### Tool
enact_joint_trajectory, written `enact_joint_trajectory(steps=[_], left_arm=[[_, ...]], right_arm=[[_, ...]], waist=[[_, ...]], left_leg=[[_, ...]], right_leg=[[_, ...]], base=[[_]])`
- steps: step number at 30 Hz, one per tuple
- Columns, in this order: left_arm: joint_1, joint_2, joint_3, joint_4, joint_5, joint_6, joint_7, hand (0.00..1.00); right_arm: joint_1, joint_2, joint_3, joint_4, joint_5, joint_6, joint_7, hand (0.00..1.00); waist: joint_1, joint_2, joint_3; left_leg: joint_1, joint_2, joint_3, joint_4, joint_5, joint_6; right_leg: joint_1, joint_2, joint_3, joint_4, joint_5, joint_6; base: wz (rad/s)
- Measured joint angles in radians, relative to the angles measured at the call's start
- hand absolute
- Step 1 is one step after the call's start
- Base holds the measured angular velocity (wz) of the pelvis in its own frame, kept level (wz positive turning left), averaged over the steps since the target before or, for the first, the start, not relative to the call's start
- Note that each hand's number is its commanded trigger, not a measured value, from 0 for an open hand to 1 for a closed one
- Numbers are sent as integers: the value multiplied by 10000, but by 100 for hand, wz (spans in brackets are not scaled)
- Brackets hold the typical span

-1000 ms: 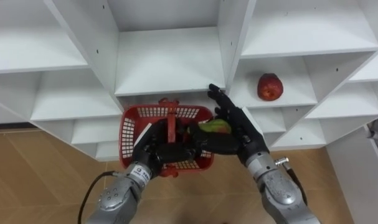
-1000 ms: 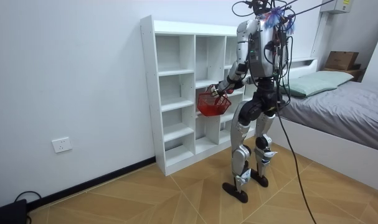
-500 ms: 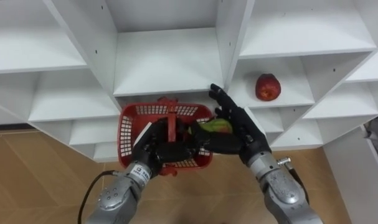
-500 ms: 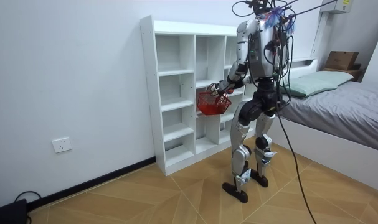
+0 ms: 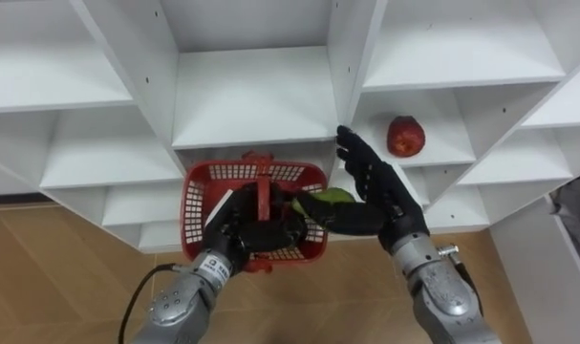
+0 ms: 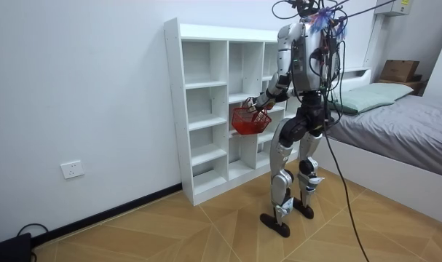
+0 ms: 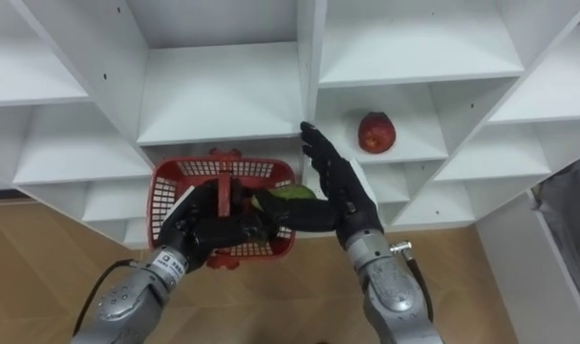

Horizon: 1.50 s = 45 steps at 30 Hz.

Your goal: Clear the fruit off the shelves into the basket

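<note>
Home bedroom: white open-cubby shelf unit stands against a plain white wall, and just past the shelf unit's end, on the room view's right, there's a bed with a grey cover and a pale green pillow. A cardboard box sits on the ledge at the bed's head, beyond the shelf unit; wood parquet floor lies in front of it, and a wall socket sits low on the wall to the room view's left of it
</note>
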Motion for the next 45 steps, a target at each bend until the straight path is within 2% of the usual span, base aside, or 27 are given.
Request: enact_joint_trajectory(steps=[16,21,29,32,37,43,45], left_arm=[[-1,-1,-1,-1,-7,0,1,100],[-1,-23,-4,0,-16,0,0,100],[-1,-10,13,-2,-104,0,-1,100],[-3,-9,3,-107,-324,0,-2,100],[-4,-31,-49,-284,-827,-1,-2,100],[-5,-85,-176,-322,-1276,0,-2,100],[-4,-85,-198,-409,-1346,0,-1,100]], right_arm=[[1,65,5,-23,34,7,-238,0],[0,77,9,-25,39,6,-240,0],[14,105,44,-110,79,26,-250,0],[87,77,177,-479,485,202,-224,0],[72,81,610,-536,1540,212,11,0],[36,110,827,-385,2488,310,813,0],[36,120,837,-366,3229,446,1098,0]], waist=[[14,-49,31],[183,-45,32],[231,-43,32],[216,-34,27],[228,-10,25],[239,61,44],[237,71,51]], left_leg=[[-6,29,51,-31,-20,-27],[-18,110,172,-24,-41,-63],[-47,119,257,-11,-56,-76],[-180,145,264,41,-61,-82],[-246,245,285,216,-136,-127],[-243,305,311,308,-161,-149],[-256,305,304,321,-162,-150]], right_leg=[[-51,39,61,-20,5,-8],[-121,104,125,-18,41,-67],[-202,124,246,6,46,-71],[-310,157,293,12,57,-81],[-308,221,284,9,82,-119],[-293,261,293,42,104,-158],[-307,263,292,47,110,-163]], base=[[0],[-8],[-3],[0],[-2],[0],[0]])
